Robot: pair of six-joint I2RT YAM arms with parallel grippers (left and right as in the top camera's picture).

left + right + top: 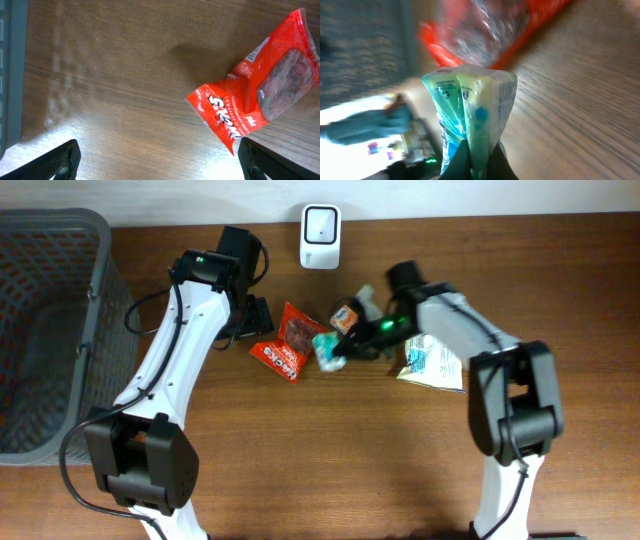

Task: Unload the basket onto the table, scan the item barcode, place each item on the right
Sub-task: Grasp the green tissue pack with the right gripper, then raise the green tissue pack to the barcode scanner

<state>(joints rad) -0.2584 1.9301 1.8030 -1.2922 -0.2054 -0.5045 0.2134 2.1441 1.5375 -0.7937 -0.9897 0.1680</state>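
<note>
One red packet point(288, 340), one teal packet point(326, 351) — one scanner point(320, 223), one basket point(104, 240)

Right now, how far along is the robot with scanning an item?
Done: the right gripper is shut on a teal packet. In hand: that packet sits pinched beside the red snack packet, away from the white scanner. Still to do: bringing its barcode to the scanner. The left gripper hangs open, empty.

The counter point(125, 75) is brown wood grain with a soft sheen. The red packet point(260, 95) is glossy plastic film (creased along its edges); the teal packet point(470, 110) is shiny too.
</note>
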